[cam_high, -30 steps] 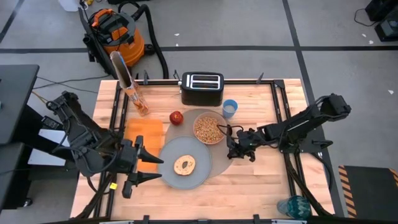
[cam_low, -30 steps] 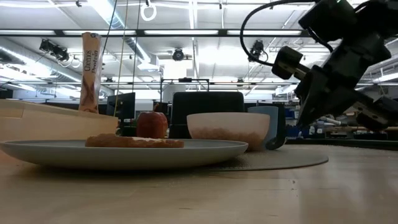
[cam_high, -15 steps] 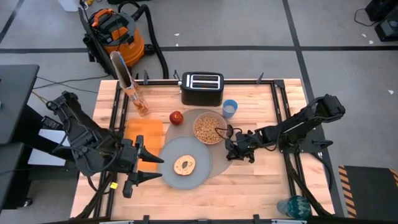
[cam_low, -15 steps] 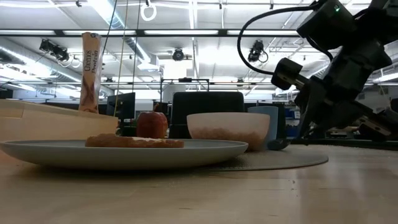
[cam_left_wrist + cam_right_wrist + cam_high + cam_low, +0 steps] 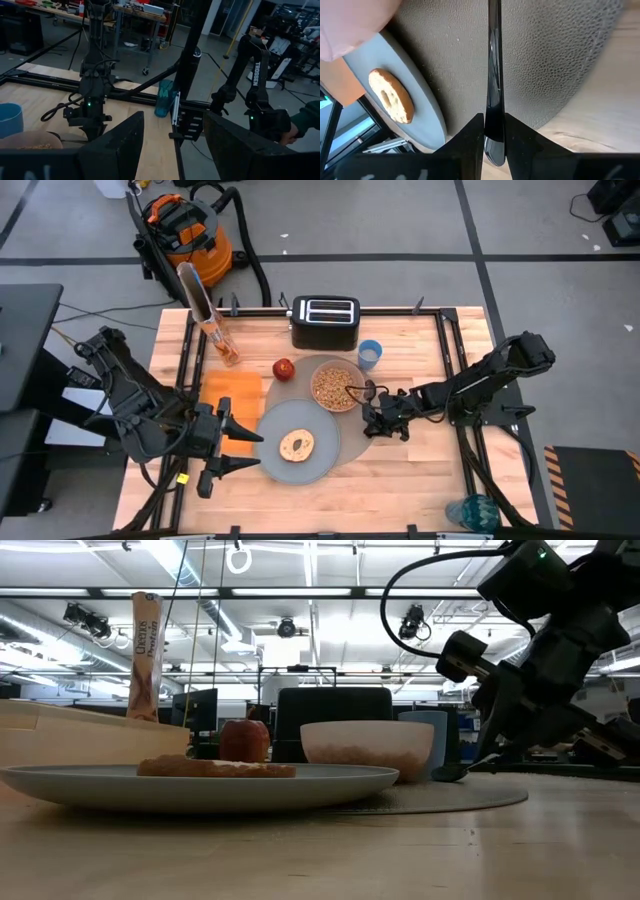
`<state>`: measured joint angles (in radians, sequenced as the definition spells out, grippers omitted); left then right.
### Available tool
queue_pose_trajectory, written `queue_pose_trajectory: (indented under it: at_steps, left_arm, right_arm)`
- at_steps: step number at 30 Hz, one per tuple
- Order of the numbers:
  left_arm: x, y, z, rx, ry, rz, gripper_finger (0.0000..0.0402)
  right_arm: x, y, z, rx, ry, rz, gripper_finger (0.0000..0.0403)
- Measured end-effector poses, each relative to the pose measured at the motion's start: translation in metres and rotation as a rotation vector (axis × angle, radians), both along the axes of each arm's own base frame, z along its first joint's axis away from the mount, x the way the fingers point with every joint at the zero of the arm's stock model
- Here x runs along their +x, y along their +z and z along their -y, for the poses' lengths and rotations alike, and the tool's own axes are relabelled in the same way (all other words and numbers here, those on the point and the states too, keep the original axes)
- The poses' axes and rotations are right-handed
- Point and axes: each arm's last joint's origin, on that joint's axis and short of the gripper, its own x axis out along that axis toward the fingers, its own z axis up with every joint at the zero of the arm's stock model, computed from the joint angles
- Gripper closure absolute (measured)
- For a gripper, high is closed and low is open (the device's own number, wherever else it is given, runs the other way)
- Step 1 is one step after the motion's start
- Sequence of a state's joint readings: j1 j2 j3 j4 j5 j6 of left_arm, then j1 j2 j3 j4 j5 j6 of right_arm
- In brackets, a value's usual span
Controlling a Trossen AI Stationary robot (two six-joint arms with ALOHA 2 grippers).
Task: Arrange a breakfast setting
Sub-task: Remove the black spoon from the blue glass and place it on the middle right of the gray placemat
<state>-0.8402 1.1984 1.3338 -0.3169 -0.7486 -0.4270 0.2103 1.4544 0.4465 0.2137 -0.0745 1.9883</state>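
Right gripper [image 5: 375, 423] — fingers clamped on metal spoon [image 5: 493, 95], low over placemat [image 5: 352, 442] edge, beside bowl [image 5: 336, 386].

From above I can't pick out the metal spoon [image 5: 493, 75] under the right gripper [image 5: 372, 420]. My right wrist view crops the pale pink bowl [image 5: 350, 22] to a blurred corner. A person's sleeve [image 5: 306, 120] is cut off by the left wrist view's edge.
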Motion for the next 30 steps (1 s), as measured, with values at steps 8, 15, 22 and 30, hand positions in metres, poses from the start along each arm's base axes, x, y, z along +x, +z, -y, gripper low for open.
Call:
queue_pose_trajectory:
  at_steps: [8, 15, 22, 30]
  left_arm:
    - [0.0001, 0.0006, 0.0001, -0.001, -0.001, 0.005, 0.0191]
    - [0.0001, 0.0006, 0.0001, -0.001, -0.001, 0.005, 0.0191]
    - [0.0001, 0.0012, 0.0002, -0.007, -0.001, 0.009, 0.0191]
    - [0.0001, 0.0014, 0.0002, -0.016, 0.000, 0.009, 0.0191]
  right_arm:
    - [-0.0063, -0.0045, -0.0053, -0.030, 0.003, -0.066, 0.0328]
    - [-0.0073, -0.0048, -0.0080, -0.070, -0.021, -0.060, 0.0316]
    - [-0.0083, -0.0054, -0.0084, -0.072, 0.004, -0.071, 0.0288]
    - [-0.0089, -0.0023, -0.0091, -0.072, 0.044, -0.056, 0.0272]
